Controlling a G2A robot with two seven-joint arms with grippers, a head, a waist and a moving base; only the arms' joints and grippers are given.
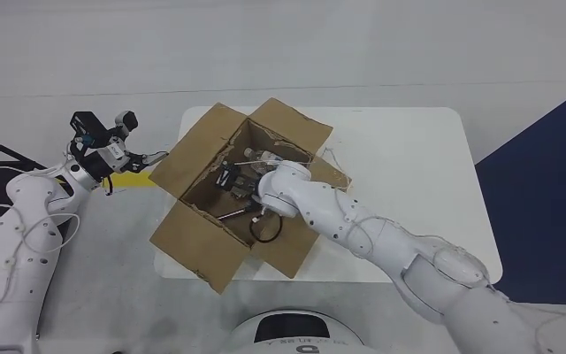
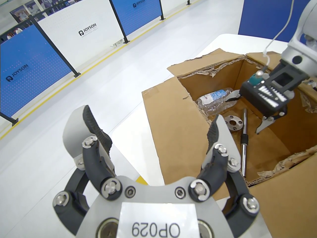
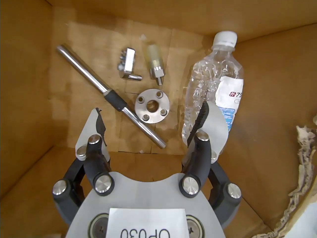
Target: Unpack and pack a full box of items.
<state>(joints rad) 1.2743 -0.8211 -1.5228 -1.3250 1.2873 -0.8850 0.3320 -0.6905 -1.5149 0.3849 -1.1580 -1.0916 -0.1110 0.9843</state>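
Observation:
An open cardboard box [image 1: 203, 146] sits on the white table [image 1: 407, 159]. On its floor lie a clear plastic bottle [image 3: 215, 80], a steel rod with a black sleeve [image 3: 99, 82], a round metal flange [image 3: 152, 105], a small metal bracket [image 3: 128, 64] and a threaded fitting [image 3: 154, 64]. My right gripper [image 3: 151, 115] hangs open inside the box above the rod and flange, holding nothing; it also appears as the right gripper [image 2: 247, 113] over the bottle [image 2: 215, 100]. My left gripper [image 2: 151, 125] is open and empty beyond the box's left flap, off the table edge.
The box flaps [image 1: 296, 124] stand spread outward with torn paper edges [image 3: 304, 164]. Bare table lies to the right of the box. Blue and white partition panels [image 2: 81, 33] stand across the floor far behind.

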